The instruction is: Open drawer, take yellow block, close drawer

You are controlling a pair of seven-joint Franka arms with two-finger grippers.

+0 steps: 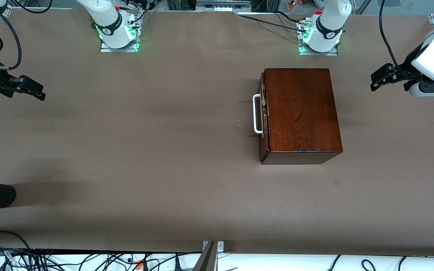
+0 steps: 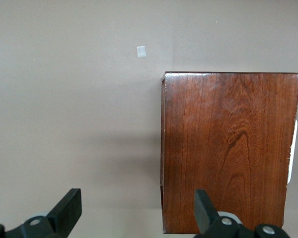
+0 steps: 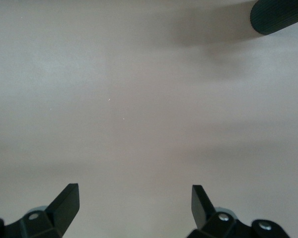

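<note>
Front view shows the drawer (image 1: 263, 113) fully pushed into its glossy reddish-brown box (image 1: 300, 109), which sits on the counter (image 1: 145, 150) toward my left arm's end, close to that arm's base. Its dark front and the white handle (image 1: 256, 114) face toward my right arm's end of the counter. The box's long axis runs from the bases toward the front camera, and the handle bar lies along that same line. I see no yellow block anywhere; I judge it lies inside the shut drawer.

My left gripper (image 1: 379, 79) hangs over the counter at the left arm's end, jaws spread wide and holding nothing. My right gripper (image 1: 32, 88) hangs over the counter at the right arm's end, well apart from the box, jaws likewise spread and empty.

The box looks solid, stiff and fairly heavy, with a slick varnish, so I would not pinch its walls. The handle is rigid and stands clear of the front: I would take it mid-bar. The box may slide when pulled, so bracing it could help.
</note>
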